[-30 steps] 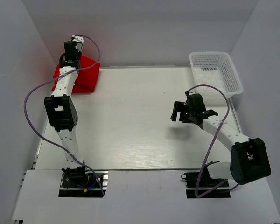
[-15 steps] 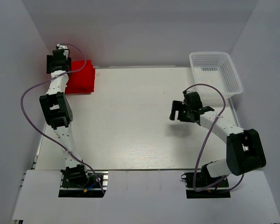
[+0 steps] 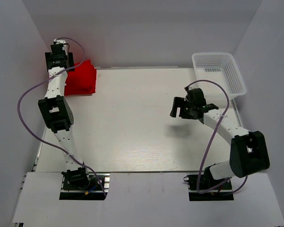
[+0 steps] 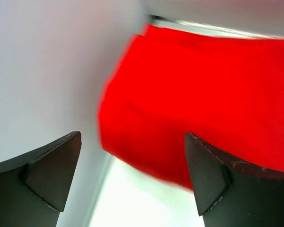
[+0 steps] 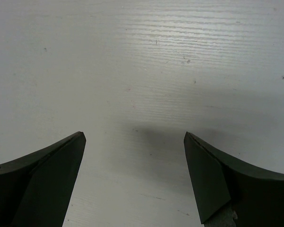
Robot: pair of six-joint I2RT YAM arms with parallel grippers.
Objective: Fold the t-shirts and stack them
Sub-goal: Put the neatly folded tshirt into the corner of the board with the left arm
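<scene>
From the top, the red t-shirts (image 3: 81, 78) sit piled at the upper left, I think to leave folding room, with the left claw (image 3: 59, 60) beside them and the right claw (image 3: 179, 108) at middle right. The left wrist view shows its fingers spread wide, holding nothing, with red cloth at the upper right. The right wrist view shows fingers spread too, over the table (image 5: 142, 56).

A white mesh basket (image 3: 202, 71) sat in the upper right of my overhead view, at the upper right corner of the table (image 3: 132, 123). The table was pale, with a fine wood grain. My right wrist view showed only its surface (image 5: 142, 56), with a soft shadow near the centre. Plain grey walls (image 3: 142, 33) filled the top and both sides of the overhead view. A white board (image 3: 146, 198) ran along the bottom.
</scene>
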